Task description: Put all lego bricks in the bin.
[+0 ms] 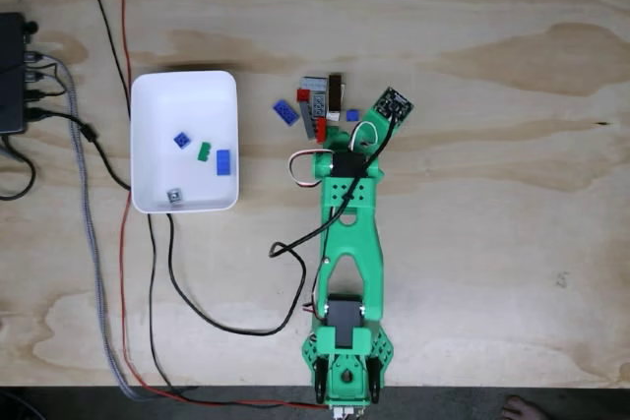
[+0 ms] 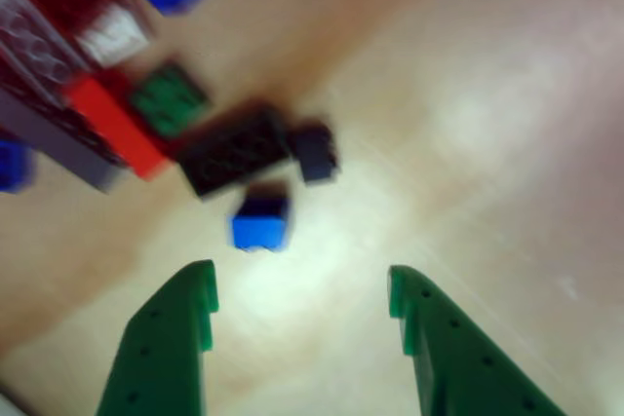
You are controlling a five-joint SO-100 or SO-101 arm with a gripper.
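Other view: I have the gripper (image 2: 302,314) partly open and holding nothing, its green fingers (image 2: 171,338) either side of bare plywood, with a small blue brick (image 2: 260,225) just ahead of the gap.
Fixed view: the bin (image 1: 157,90) sits to the left, well apart from the arm (image 1: 349,243); four bricks lie in it, among them a green one (image 1: 204,151) and a blue one (image 1: 224,161).
Pile: the rest of the lego bricks (image 1: 317,105) lie crowded together above the arm, with one blue brick (image 1: 286,112) just to their left.
Risk: the black brick (image 2: 234,151) and the dark one (image 2: 314,151) lie so near the blue brick that I judge closing could nudge them or catch two at once (a tiny piece could also squirt sideways).
Blur: the close view is smeared, so I can't read studs or edges.
Hidden: from above, the wrist covers the fingertips and part of the pile; bricks at the top left of the close view are cut off.
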